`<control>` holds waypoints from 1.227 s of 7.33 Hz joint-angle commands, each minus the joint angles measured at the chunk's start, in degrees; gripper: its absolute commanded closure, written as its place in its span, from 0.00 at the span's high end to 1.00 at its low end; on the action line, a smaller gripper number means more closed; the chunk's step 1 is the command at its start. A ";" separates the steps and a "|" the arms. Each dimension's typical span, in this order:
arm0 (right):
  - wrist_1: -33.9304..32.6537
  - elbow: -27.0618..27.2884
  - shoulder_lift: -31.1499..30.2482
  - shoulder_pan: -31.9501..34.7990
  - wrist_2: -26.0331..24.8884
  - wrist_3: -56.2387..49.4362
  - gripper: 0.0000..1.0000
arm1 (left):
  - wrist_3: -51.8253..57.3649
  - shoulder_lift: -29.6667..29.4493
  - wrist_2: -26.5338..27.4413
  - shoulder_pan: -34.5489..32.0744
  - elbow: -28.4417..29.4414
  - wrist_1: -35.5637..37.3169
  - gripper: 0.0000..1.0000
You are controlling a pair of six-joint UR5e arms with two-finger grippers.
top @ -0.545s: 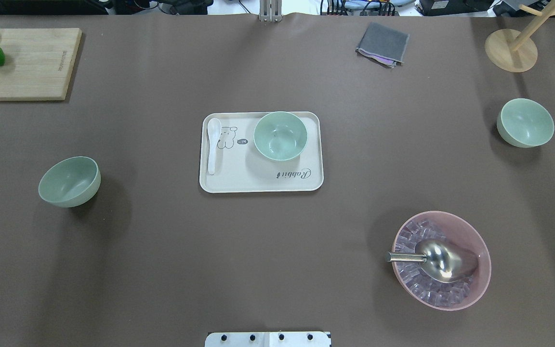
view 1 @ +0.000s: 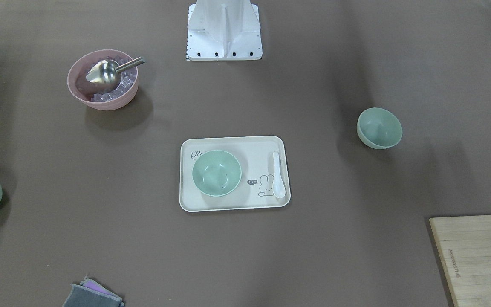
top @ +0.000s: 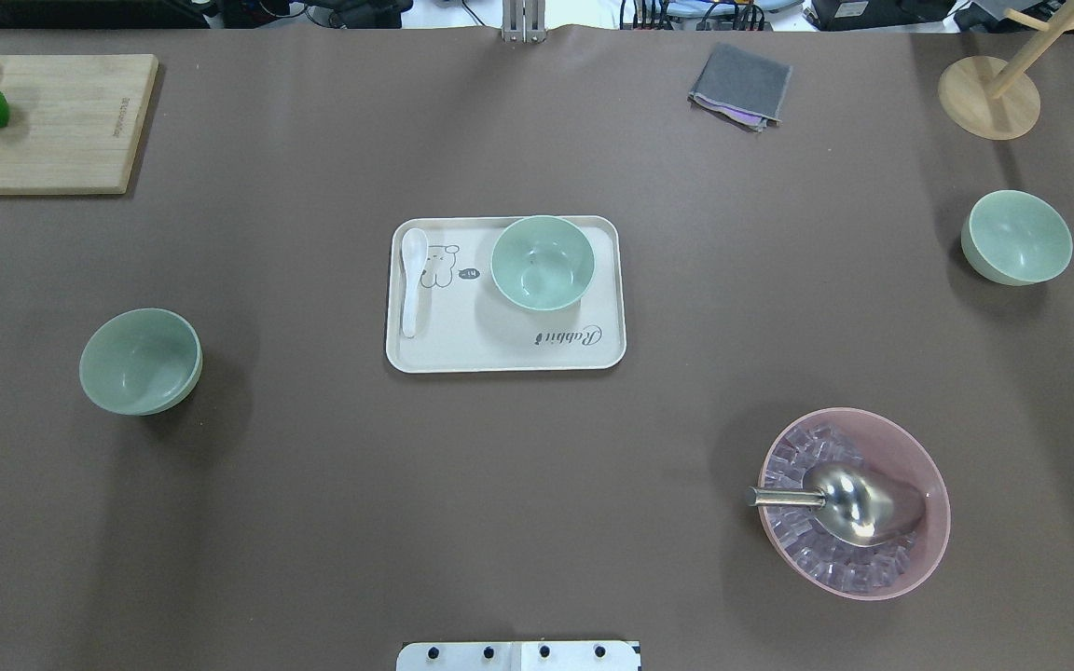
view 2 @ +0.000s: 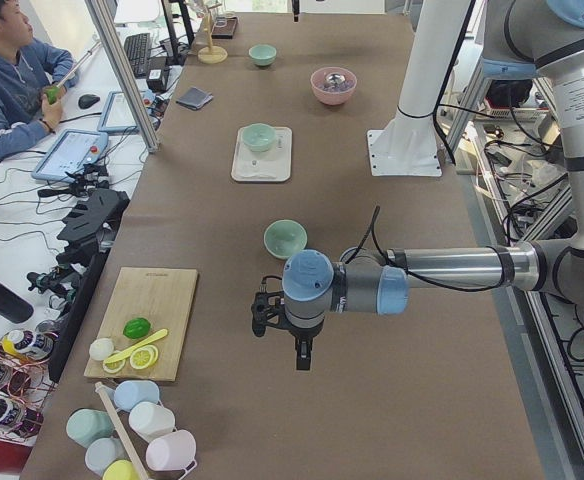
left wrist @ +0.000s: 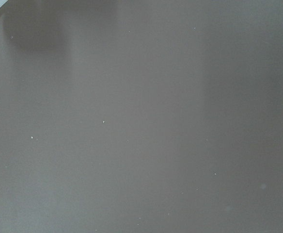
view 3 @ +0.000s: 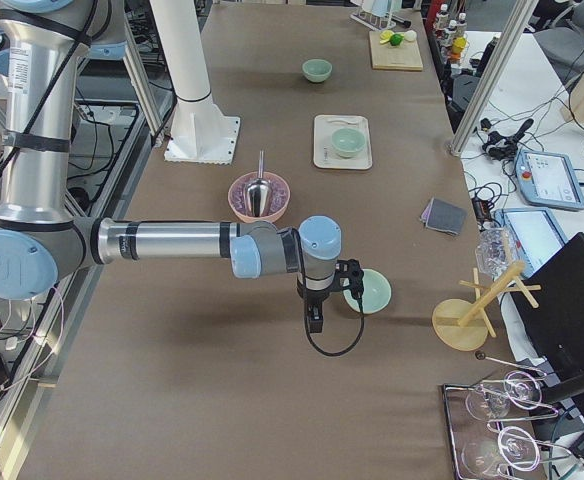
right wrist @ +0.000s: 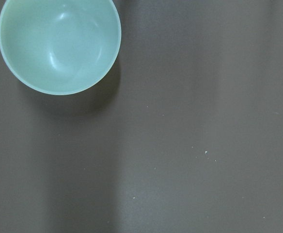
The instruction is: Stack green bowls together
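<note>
Overhead exterior showed green bowls (top: 543, 263) at middle left, on the centre tray (top: 462, 326) and upper right, likely light, stiff, slick, best pinched at the rim; whether left claw (view 2: 301, 352) and right claw (view 3: 315, 318) were open or shut could not be told.

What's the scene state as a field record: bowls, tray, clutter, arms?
bowl on tray: upright, empty, on the tray next to a white spoon
left-side bowl: alone on bare table, robot's left
right-side bowl: alone on bare table, robot's far right
stacked: none yet, all three apart
pink bowl: robot's right, holds clear cubes and a metal scoop
arms: left arm and right arm over the table, no bowl held; open or shut cannot be told
</note>
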 commanded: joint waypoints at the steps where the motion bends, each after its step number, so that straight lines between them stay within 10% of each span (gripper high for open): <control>1: 0.10 -0.13 -0.04 -0.03 0.33 0.22 1.00 | -0.79 2.03 -0.18 -1.77 -1.47 -1.94 0.98; 9: 4.98 -0.56 -0.30 -2.75 2.18 0.31 1.00 | -1.15 2.21 -0.70 -1.43 -1.29 -2.04 0.98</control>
